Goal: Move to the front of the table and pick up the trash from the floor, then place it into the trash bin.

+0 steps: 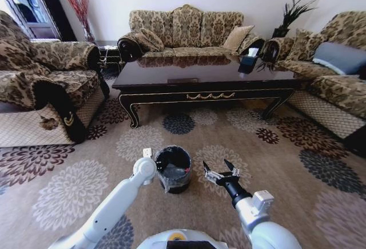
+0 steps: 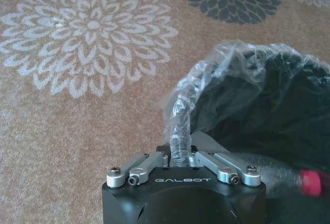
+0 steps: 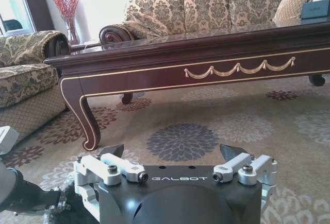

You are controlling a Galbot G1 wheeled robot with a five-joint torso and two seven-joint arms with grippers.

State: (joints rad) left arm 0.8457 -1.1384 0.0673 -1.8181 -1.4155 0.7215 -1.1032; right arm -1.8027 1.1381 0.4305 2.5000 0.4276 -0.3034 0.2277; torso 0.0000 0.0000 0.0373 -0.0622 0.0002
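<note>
Left gripper (image 1: 150, 158): positioned at the rim of the trash bin (image 1: 173, 169) on the side toward the robot's left, wrist pointing down; in the left wrist view its linkage arms are drawn in toward the centre and a twisted fold of the clear liner (image 2: 181, 126) rises from between them, so the left gripper (image 2: 180, 158) reads as closed on the liner; the fingertips themselves are hidden under the plastic. Trash bin: small, black, cylindrical, standing upright on the floral carpet (image 1: 68, 192) in front of the table (image 1: 206, 78), between the two arms. Trash: a clear bottle with a red cap (image 2: 310, 182) lies inside the bin, near the left gripper's body, with a red glint visible in the bin from the head view. Right gripper (image 1: 222, 170): held above the carpet just beside the bin on the robot's right, fingers spread wide apart, holding and touching nothing, pointed toward the table. Table: long, low, dark and glossy, gold swag trim (image 3: 240, 69) along the apron, a dark tissue box (image 1: 248, 63) at its far right end
</note>
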